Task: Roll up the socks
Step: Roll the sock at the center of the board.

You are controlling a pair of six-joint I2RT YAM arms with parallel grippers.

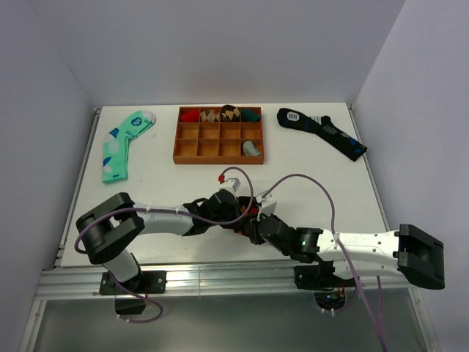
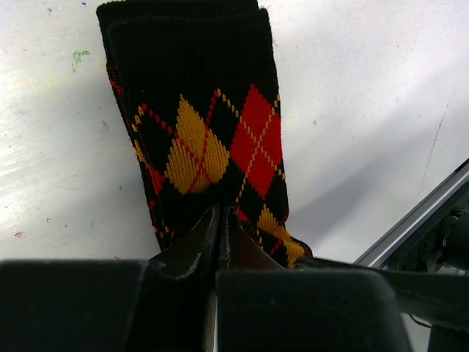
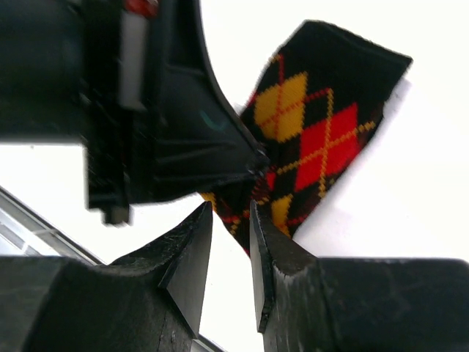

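- Item: argyle socks (image 2: 212,110), seemingly two layers stacked, lying on the white table (image 2: 366,88) near its front edge, between the two grippers; the plain black end points away from the left arm.
- Left gripper (image 2: 220,227): fingers pressed together, pinching the socks' near end.
- Right gripper (image 3: 231,242): jaws parted by a narrow gap, nothing between them, just beside that same end.
- Step, as judged: starting the roll from the pinched end.
- Handling: hold both layers in the pinch; turn the end over squarely toward the black band; right gripper best pins the flat part against sliding.
- Caution: the fingertips are crowded, so a collision is likely.
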